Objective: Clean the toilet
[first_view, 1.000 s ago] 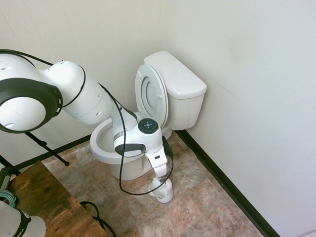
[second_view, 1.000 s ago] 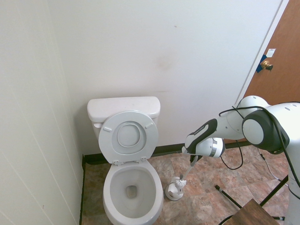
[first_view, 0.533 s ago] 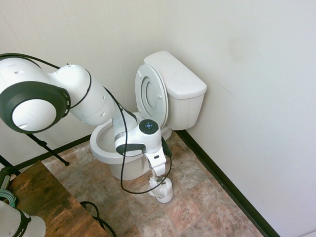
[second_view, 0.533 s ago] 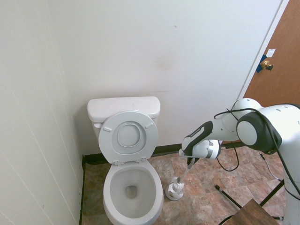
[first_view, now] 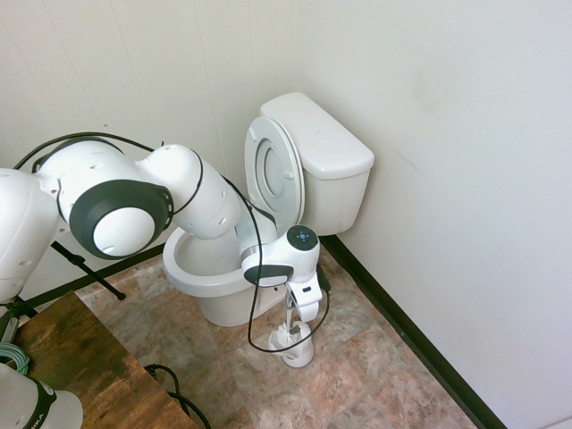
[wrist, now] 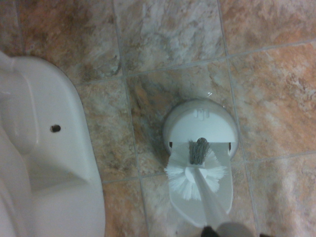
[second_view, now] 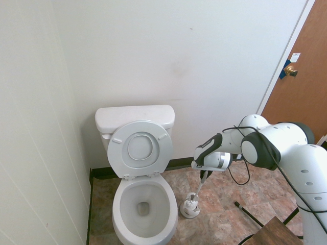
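- Toilet (first_view: pixel 268 206): stands in the corner against the far wall, seat and lid raised against the tank, bowl open.
- Gripper (first_view: pixel 290 315): points straight down, just right of the bowl in the second exterior view, clamped on the handle of a brush (wrist: pixel 193 173).
- Brush: white bristle head sits just over its holder (wrist: pixel 200 128).
- Holder: a low white base on the tiled floor (wrist: pixel 168 39), beside the toilet's foot, not touching it.
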Robot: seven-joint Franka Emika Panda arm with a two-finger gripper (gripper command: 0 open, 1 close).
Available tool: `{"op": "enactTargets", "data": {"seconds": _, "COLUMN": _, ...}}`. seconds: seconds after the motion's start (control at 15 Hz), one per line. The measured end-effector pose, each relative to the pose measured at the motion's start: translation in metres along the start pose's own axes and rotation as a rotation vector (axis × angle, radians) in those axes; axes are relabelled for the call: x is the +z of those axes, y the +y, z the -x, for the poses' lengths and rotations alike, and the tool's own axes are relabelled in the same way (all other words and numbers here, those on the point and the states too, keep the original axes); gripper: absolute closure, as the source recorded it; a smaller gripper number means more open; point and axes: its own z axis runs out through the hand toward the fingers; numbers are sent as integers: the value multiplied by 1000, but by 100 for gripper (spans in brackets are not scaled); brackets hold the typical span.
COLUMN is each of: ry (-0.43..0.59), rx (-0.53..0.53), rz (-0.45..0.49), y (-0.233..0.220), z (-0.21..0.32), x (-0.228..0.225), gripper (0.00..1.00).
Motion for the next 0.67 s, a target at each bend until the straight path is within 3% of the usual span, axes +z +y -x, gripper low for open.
{"op": "enactTargets", "data": {"seconds": 0.67, "ry": -33, "rx": 43, "rz": 78, "y": -50, "z": -42, "x": 65, "gripper": 100}}
